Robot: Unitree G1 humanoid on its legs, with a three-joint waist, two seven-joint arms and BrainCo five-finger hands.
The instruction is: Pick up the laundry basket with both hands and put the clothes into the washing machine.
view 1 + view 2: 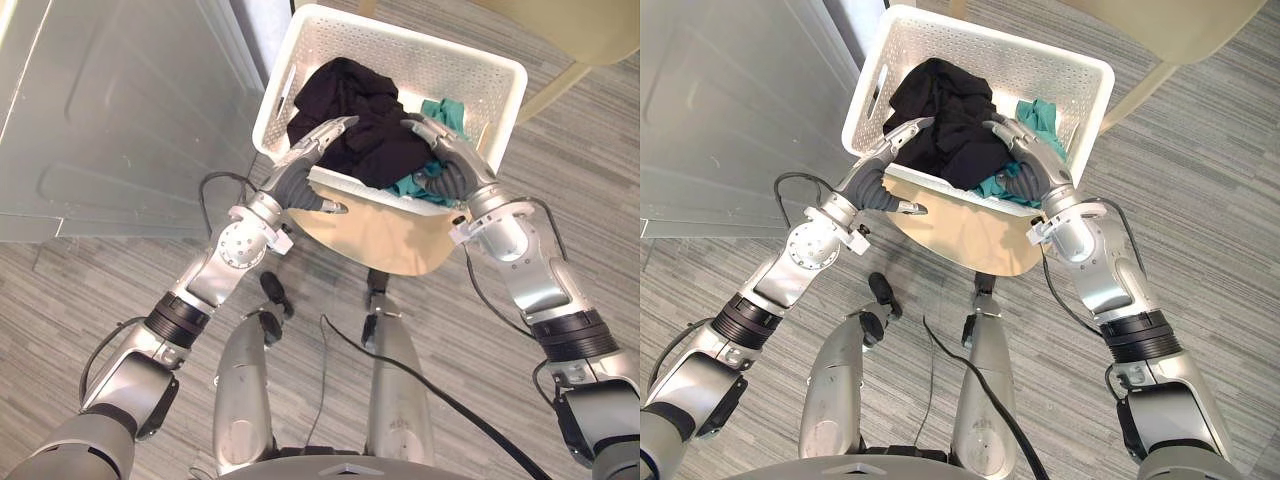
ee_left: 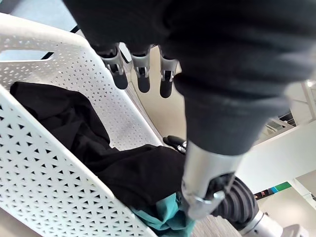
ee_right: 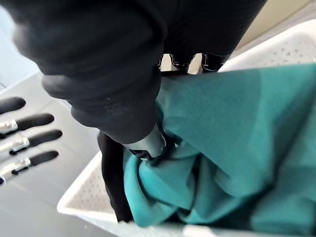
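White perforated plastic laundry basket (image 1: 400,45), recorded at 12 o'clock, set on a beige chair seat with a rounded near edge. A handle slot is noted in the basket's 9 o'clock wall.

Contents: black clothes (image 1: 350,110) are heaped at the middle, and a teal garment (image 1: 445,112) is bunched toward the 3 o'clock corner.

Left hand (image 1: 305,160): laid across the basket's near rim at 7 o'clock. Its fingers (image 2: 143,79) are stretched straight over the black heap and the thumb lies along the outside of the wall, so nothing is clasped.

Right hand (image 1: 452,155): laid across the near rim at 5 o'clock, fingers extended and uncurled over the clothes, thumb sunk among teal folds.

Surroundings: a large grey panel (image 1: 110,110) at 9 to 10 o'clock, close beside the basket; pale beige furniture legs (image 1: 555,90) at 1 o'clock; grey wood-grain floor (image 1: 80,290).

Obstruction: the clothes lie directly beneath both sets of fingers.

Hidden or unclear: the seat's far part is covered by the basket. The beige furniture is cut off at the upper edge. What the grey panel belongs to cannot be determined. Whether the left hand's fingertips touch the black cloth cannot be made out.
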